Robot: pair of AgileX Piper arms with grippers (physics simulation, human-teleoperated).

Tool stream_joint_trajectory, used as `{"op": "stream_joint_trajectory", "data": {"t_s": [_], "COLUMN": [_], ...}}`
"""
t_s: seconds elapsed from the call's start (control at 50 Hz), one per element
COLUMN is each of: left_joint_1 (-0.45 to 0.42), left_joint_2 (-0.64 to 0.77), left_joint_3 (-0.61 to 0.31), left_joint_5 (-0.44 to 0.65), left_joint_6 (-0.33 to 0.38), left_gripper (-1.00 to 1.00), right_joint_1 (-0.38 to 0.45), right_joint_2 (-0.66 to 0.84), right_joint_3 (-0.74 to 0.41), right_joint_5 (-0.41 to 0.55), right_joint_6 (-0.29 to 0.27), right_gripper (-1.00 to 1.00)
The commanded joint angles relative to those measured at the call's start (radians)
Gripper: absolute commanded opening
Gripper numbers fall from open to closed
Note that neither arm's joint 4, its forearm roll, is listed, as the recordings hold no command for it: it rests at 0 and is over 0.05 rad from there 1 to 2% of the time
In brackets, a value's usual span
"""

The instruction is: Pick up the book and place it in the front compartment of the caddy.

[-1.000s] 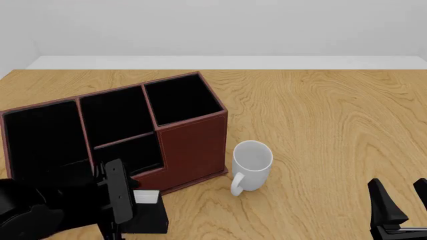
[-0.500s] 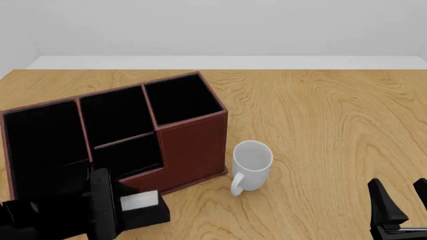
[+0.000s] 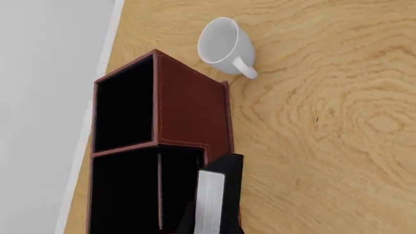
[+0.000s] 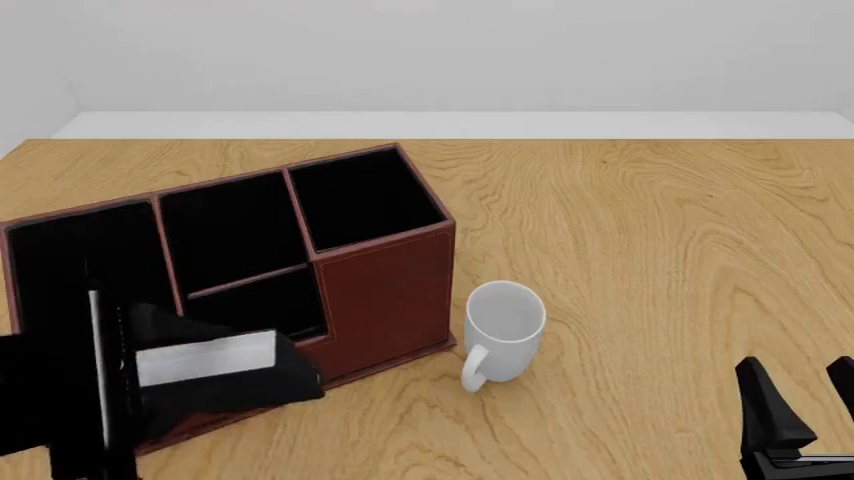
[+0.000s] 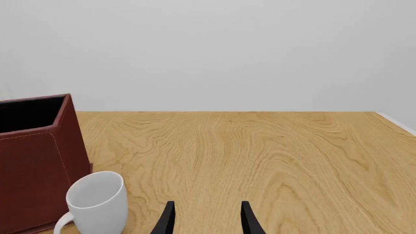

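The book (image 4: 214, 365), black with a white page edge, is held tilted in the air at the lower left with my left gripper (image 4: 134, 385) shut on it. It overlaps the low front corner of the red-brown caddy (image 4: 380, 290). In the left wrist view the book (image 3: 217, 195) lies along the outer edge of the caddy (image 3: 192, 107), by its low front cell; the fingers are hidden there. My right gripper (image 4: 805, 398) stands open with nothing in it at the table's near right, seen as two black fingertips (image 5: 166, 220) in the right wrist view.
A white mug (image 4: 505, 330) stands upright just right of the caddy's tall front wall, and shows as the mug (image 3: 224, 44) and mug (image 5: 97, 204) in the wrist views. Bare wood table (image 4: 641, 250) spreads to the right and behind.
My left gripper has lifted the book off the table and swung it left, up against the caddy's low front corner. The mug and right arm have not moved.
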Motion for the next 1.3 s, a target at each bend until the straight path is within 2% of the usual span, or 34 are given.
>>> {"op": "stream_joint_trajectory", "data": {"t_s": [0.02,0.04,0.06,0.1,0.16,0.26,0.32,0.44,0.48,0.56,0.6,0.62,0.78,0.84,0.96,1.06,1.22,1.3], "left_joint_1": [0.101,0.152,0.150,0.144,0.132,0.166,0.182,0.188,0.223,0.264,0.269,0.268,0.299,0.332,0.334,0.356,0.366,0.357], "left_joint_2": [0.000,0.020,0.018,0.047,0.057,0.103,0.149,0.193,0.202,0.239,0.242,0.255,0.310,0.323,0.361,0.367,0.398,0.393], "left_joint_3": [-0.197,-0.207,-0.224,-0.284,-0.320,-0.373,-0.452,-0.528,-0.525,-0.537,-0.527,-0.551,-0.608,-0.596,-0.639,-0.610,-0.635,-0.619], "left_joint_5": [0.123,0.128,0.122,0.143,0.147,0.134,0.121,0.124,0.095,0.087,0.081,0.087,0.091,0.089,0.112,0.089,0.090,0.095], "left_joint_6": [0.137,0.166,0.177,0.150,0.153,0.197,0.200,0.192,0.217,0.210,0.229,0.210,0.195,0.218,0.181,0.209,0.193,0.191], "left_gripper": [-1.00,-1.00,-1.00,-1.00,-1.00,-1.00,-1.00,-1.00,-1.00,-1.00,-1.00,-1.00,-1.00,-1.00,-1.00,-1.00,-1.00,-1.00], "right_joint_1": [0.000,0.000,0.000,0.000,0.000,0.000,0.000,0.000,0.000,0.000,0.000,0.000,0.000,0.000,0.000,0.000,0.000,0.000], "right_joint_2": [0.000,0.000,0.000,0.000,0.000,0.000,0.000,0.000,0.000,0.000,0.000,0.000,0.000,0.000,0.000,0.000,0.000,0.000], "right_joint_3": [0.000,0.000,0.000,0.000,0.000,0.000,0.000,0.000,0.000,0.000,0.000,0.000,0.000,0.000,0.000,0.000,0.000,0.000], "right_joint_5": [0.000,0.000,0.000,0.000,0.000,0.000,0.000,0.000,0.000,0.000,0.000,0.000,0.000,0.000,0.000,0.000,0.000,0.000], "right_joint_6": [0.000,0.000,0.000,0.000,0.000,0.000,0.000,0.000,0.000,0.000,0.000,0.000,0.000,0.000,0.000,0.000,0.000,0.000], "right_gripper": [1.00,1.00,1.00,1.00,1.00,1.00,1.00,1.00,1.00,1.00,1.00,1.00,1.00,1.00,1.00,1.00,1.00,1.00]}}
